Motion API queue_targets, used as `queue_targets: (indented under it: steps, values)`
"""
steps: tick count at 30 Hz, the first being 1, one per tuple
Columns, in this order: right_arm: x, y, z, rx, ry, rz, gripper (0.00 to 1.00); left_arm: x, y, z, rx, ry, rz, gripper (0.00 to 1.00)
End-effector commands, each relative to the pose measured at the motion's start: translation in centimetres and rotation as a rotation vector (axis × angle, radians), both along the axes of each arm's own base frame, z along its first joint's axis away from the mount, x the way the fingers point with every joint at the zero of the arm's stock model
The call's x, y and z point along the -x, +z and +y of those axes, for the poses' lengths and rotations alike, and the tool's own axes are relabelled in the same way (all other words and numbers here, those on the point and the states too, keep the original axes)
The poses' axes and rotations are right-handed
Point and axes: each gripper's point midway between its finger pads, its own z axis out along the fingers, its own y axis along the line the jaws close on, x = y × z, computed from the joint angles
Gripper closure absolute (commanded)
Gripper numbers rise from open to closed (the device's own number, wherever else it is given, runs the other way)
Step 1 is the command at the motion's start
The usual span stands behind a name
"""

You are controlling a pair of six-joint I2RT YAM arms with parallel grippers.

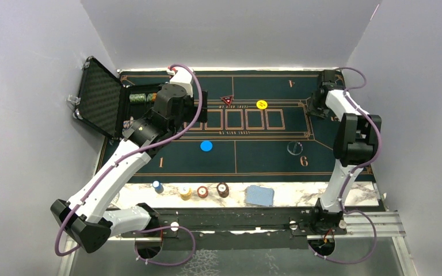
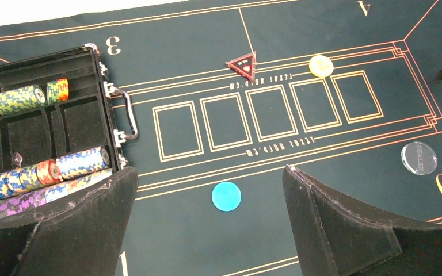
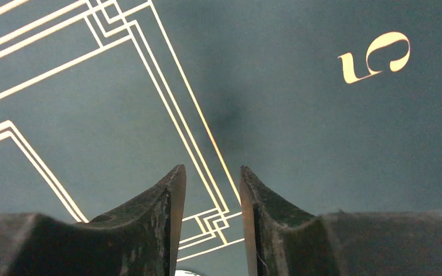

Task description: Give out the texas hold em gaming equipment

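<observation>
On the green mat lie a small red triangular marker (image 1: 227,100) (image 2: 242,63), a yellow disc (image 1: 261,104) (image 2: 321,65), a blue disc (image 1: 206,146) (image 2: 226,196) and a clear disc (image 1: 294,148) (image 2: 419,156). Small chip stacks, one yellow (image 1: 185,193) and two red-brown (image 1: 202,191), stand on the marble strip at the front, beside a deck of blue-backed cards (image 1: 259,195). My left gripper (image 1: 200,108) (image 2: 207,171) is wide open and empty, high above the mat beside the case. My right gripper (image 1: 316,106) (image 3: 211,168) hovers empty near the "5", its jaws a little apart.
The open black case (image 1: 101,98) stands at the far left, with rows of coloured chips (image 2: 49,171) in its tray (image 2: 80,123). A blue-and-white chip stack (image 1: 157,186) stands left of the yellow one. White walls enclose the table on three sides.
</observation>
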Motion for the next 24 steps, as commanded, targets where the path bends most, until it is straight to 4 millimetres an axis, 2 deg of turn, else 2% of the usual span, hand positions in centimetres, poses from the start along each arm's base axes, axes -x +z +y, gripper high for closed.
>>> queue_targets:
  steps: [1, 3, 5, 7, 9, 11, 14, 17, 20, 24]
  values:
    - [-1.6, 1.3, 3.6, -0.106, 0.144, -0.066, 0.49, 0.3, 1.0, -0.5, 0.023, -0.023, -0.033, 0.01]
    - [-3.1, 2.7, 8.0, -0.198, 0.257, -0.127, 0.35, 0.2, 0.7, -0.7, 0.025, -0.022, -0.025, 0.01]
    - [-4.3, 3.2, 11.2, -0.134, 0.326, -0.151, 0.19, 0.0, 0.3, -0.9, 0.025, -0.024, -0.017, 0.01]
    - [-5.5, 3.0, 14.3, -0.111, 0.387, -0.154, 0.14, -0.2, 0.4, -1.1, 0.024, -0.028, -0.016, 0.01]
    - [-6.4, 1.9, 16.2, -0.074, 0.413, -0.121, 0.12, -0.3, 0.8, -1.1, 0.018, -0.030, -0.023, 0.01]
    - [-7.4, 0.8, 17.3, -0.037, 0.421, -0.089, 0.12, -0.3, 0.9, -1.0, 0.008, -0.027, -0.025, 0.01]
    - [-8.9, 0.3, 18.7, -0.009, 0.420, -0.093, 0.12, -0.3, 1.0, -0.7, -0.004, -0.019, -0.025, 0.01]
    - [-9.5, -0.6, 19.9, -0.001, 0.435, -0.075, 0.12, -0.4, 0.9, -0.7, -0.010, -0.016, -0.023, 0.01]
    - [-9.5, -2.1, 20.1, 0.011, 0.436, -0.043, 0.15, -0.6, 0.9, -0.8, -0.015, -0.015, -0.022, 0.01]
    - [-8.9, -3.4, 19.1, 0.051, 0.408, 0.000, 0.20, -0.8, 1.0, -0.6, -0.026, -0.011, -0.029, 0.01]
